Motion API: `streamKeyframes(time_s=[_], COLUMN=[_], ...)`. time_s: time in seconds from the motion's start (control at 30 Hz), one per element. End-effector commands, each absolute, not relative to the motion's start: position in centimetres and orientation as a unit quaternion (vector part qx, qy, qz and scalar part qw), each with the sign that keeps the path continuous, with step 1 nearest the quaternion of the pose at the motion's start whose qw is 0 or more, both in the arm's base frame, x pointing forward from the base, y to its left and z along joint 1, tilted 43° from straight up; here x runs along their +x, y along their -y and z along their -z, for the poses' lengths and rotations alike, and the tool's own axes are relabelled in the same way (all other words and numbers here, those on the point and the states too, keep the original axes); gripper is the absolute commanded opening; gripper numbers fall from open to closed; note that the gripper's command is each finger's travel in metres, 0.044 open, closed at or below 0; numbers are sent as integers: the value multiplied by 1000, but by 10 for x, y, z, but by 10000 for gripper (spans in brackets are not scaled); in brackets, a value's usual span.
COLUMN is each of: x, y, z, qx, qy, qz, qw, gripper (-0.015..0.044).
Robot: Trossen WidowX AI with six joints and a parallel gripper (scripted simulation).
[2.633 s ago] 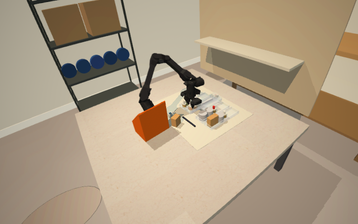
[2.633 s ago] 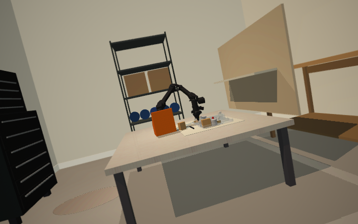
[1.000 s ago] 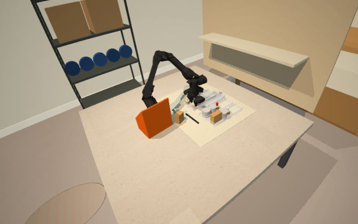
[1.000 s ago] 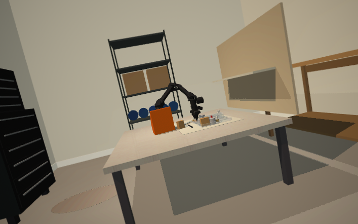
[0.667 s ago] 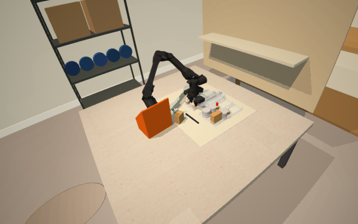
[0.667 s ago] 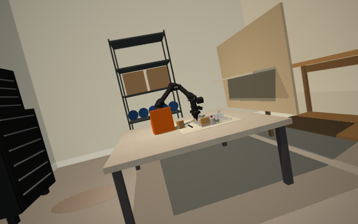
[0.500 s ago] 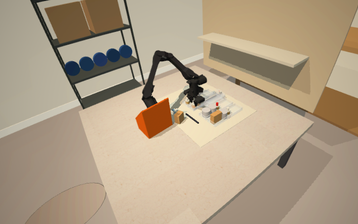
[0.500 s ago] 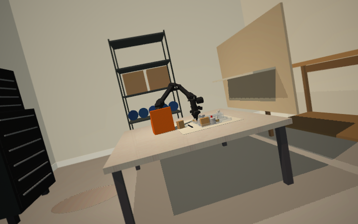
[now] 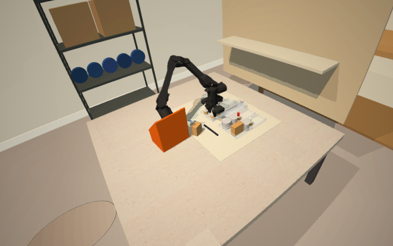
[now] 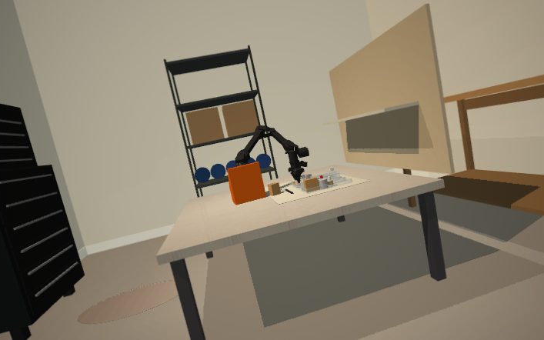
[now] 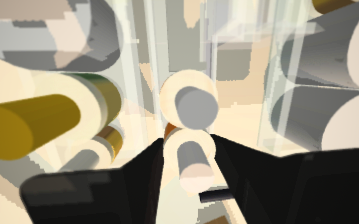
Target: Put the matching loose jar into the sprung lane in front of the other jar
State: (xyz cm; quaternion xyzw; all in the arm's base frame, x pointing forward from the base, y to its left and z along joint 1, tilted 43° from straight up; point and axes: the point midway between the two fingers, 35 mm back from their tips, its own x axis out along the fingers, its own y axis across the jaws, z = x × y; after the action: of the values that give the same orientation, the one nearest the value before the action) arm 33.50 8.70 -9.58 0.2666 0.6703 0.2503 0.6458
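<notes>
New jar gripped at the front of the lane, old jar just behind it.

The new jar (image 11: 189, 145) sits between the jaws (image 9: 215, 114) (image 10: 298, 181), which are clasped on it; the old jar (image 11: 188, 97) is right beside it, farther up the lane. Pushing the row back looks like the step in hand. Next calls for a slow seating behind the front stop, then a gentle release. Whether the jar touches the lane floor I cannot tell. Larger grey jars (image 11: 310, 117) flank the lane on the table (image 9: 167, 183) (image 10: 299, 211).
</notes>
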Motion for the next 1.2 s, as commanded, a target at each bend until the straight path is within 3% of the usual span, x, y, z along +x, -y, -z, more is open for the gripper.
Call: streamKeyframes(time_s=[0.0, 1.17], x=[336, 329], y=[-88, -87], z=[95, 96], qx=[268, 268], qy=[-667, -667], qz=[-253, -253], qw=[648, 648], gripper=[0, 0])
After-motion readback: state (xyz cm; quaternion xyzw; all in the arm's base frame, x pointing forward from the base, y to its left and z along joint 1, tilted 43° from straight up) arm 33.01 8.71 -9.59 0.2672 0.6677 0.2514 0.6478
